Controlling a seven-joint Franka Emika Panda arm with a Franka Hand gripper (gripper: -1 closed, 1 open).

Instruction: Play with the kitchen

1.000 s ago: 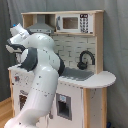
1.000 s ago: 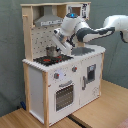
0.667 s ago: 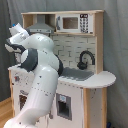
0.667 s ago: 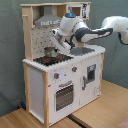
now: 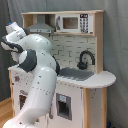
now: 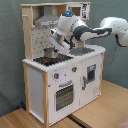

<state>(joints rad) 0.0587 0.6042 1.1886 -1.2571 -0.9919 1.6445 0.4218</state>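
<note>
My gripper (image 6: 54, 38) hovers just above the hob of the large white and light-wood toy kitchen (image 6: 60, 85); jaw state unclear. It looks rigid and heavy; I'd grip its knobs or oven handle.

— What fills the near side?

— The white robot arm (image 5: 37, 75), rising from six o'clock and bending toward nine o'clock, covering the left half of the toy kitchen (image 5: 92, 82).

— And behind it?

— A grey hood (image 5: 40, 25) at eleven o'clock, a toy microwave (image 5: 74, 23) at twelve on the top shelf. The black faucet (image 5: 85, 60) curves at three o'clock over the sink (image 5: 75, 75), just beside the arm's elbow.

— The gripper?

— Hidden.
</note>
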